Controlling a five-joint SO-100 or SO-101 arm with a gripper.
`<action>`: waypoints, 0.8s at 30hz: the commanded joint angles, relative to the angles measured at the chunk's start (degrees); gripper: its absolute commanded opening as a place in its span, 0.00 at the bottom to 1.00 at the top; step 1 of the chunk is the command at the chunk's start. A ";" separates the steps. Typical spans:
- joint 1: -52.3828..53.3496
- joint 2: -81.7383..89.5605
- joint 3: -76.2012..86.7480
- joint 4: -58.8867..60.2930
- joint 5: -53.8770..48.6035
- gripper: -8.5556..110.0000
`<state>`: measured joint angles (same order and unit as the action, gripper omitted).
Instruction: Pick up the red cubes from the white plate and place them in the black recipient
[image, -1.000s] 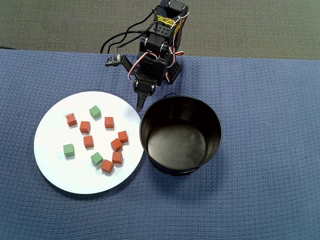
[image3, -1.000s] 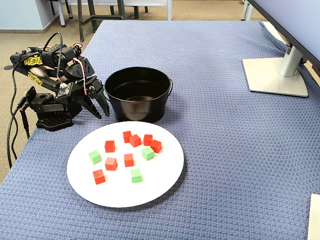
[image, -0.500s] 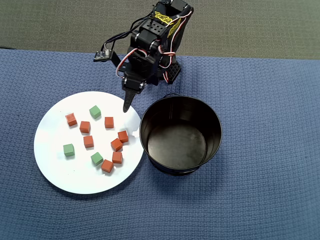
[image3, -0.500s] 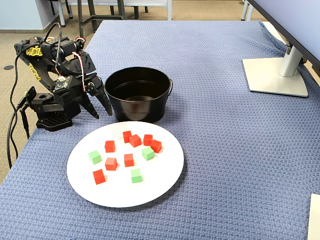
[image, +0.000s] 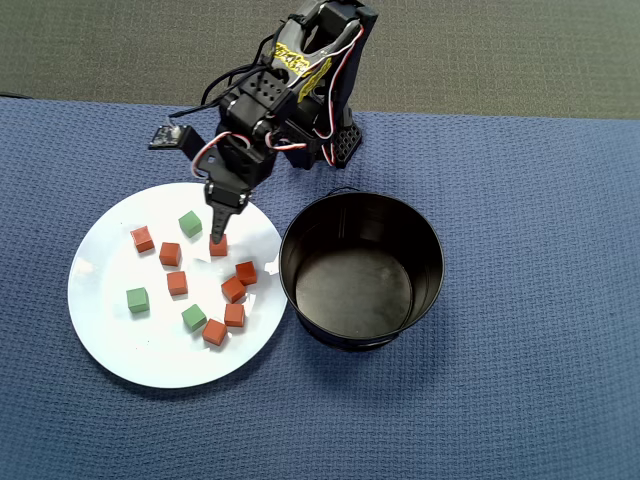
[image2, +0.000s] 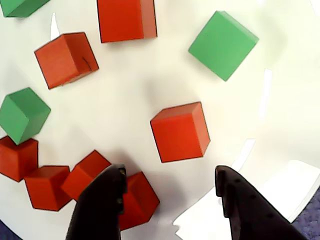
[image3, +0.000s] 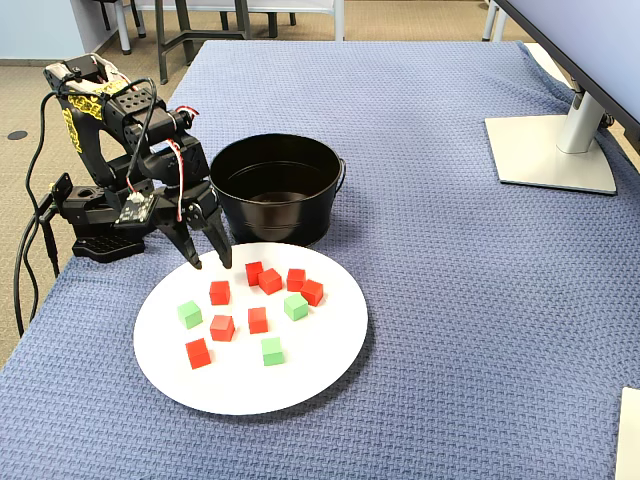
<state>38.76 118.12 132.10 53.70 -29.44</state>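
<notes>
Jaws stand apart and hold nothing; the gripper (image2: 170, 182) hangs over the far edge of the white plate (image: 110, 345), its black pointed fingers (image2: 102, 200) still above and short of one red cube (image2: 180, 132). On the blue woven cloth (image: 520, 250), the round black metal pot (image: 361, 268) touches the smooth flat plate. Eight matte red cubes (image: 234, 290) and three green cubes (image: 138, 299) lie on the plate.

Red cube (image2: 180, 132) stands clear on all sides; black recipient (image: 362, 268) flanks the white plate (image: 110, 340).
</notes>
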 joint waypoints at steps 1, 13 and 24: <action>2.11 -3.08 -5.54 -2.20 -1.14 0.21; -0.53 -13.10 -9.14 -5.01 -7.21 0.22; -2.29 -17.49 -9.58 -6.24 -13.36 0.20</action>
<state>37.62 100.72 126.47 48.96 -40.61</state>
